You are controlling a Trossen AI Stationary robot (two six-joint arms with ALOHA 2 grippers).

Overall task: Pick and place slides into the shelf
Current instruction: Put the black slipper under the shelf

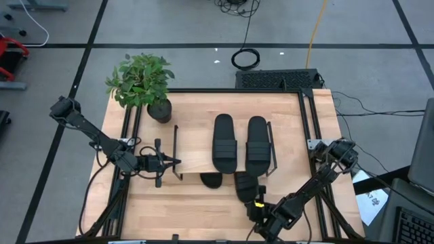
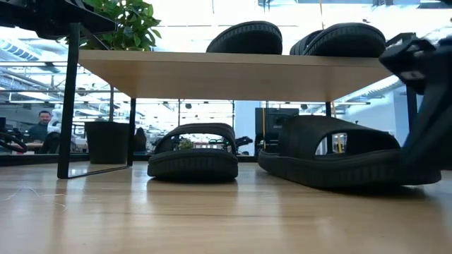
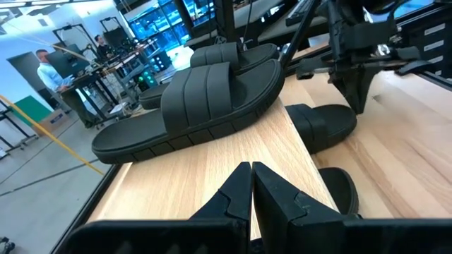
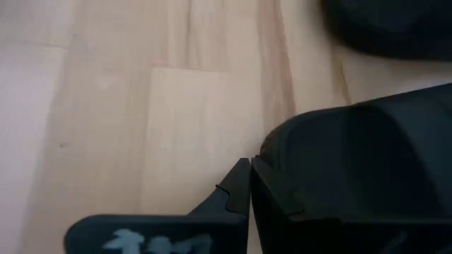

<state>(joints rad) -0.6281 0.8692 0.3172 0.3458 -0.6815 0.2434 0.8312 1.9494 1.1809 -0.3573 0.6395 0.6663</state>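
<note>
Two black slides lie side by side on top of the shelf, a light board on a thin black wire frame. A third slide rests sole down on the table under the board. The fourth slide lies on the table at the shelf's near edge, its heel end under the board. My right gripper is shut and low at that slide's near end. My left gripper is shut, level with the board's left end and holding nothing. My right gripper touches the fourth slide's rounded near end with the outer side of one shut finger. It slants down from the table's near right. The slide lies flat on its sole on the table. Nothing is between the fingers.
A potted plant stands at the table's far left corner, beside the shelf. Black frame rails run along the table's left and right sides. Bare tabletop lies near the front edge on the left. A person stands in the room beyond.
</note>
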